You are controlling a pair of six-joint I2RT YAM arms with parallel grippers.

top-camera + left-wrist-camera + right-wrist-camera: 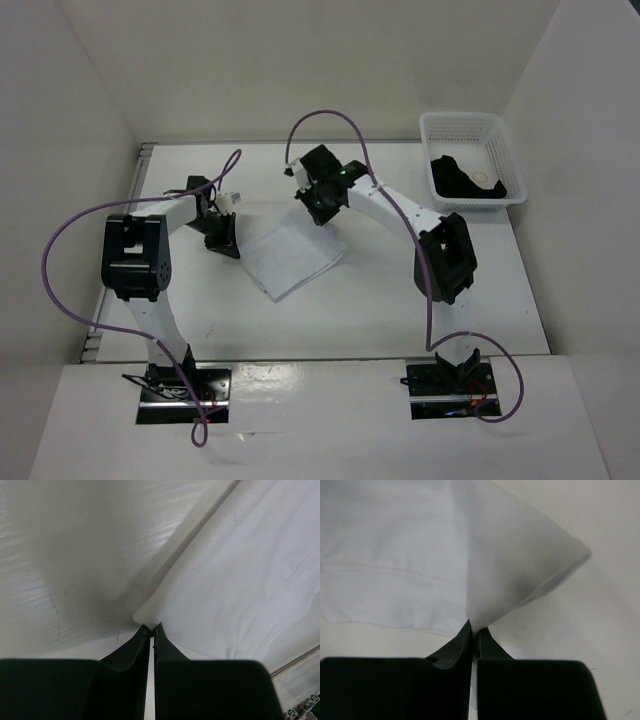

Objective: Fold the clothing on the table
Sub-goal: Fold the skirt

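L hand (222, 244) & R hand (318, 212) each pinch thin white cloth garment (295, 258).
Rest lies between them, toward the near side, on flat white counter (420, 310).

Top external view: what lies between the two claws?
The clothing on the table, per top external; left claw and right claw each pinch it.

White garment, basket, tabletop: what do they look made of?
Clothing: thin woven fabric, likely cotton, matte; it creases and shows a stitched hem. Basket: likely moulded plastic, white lattice walls. Table: hard smooth white top, slight sheen; laminate or painted, cannot tell.
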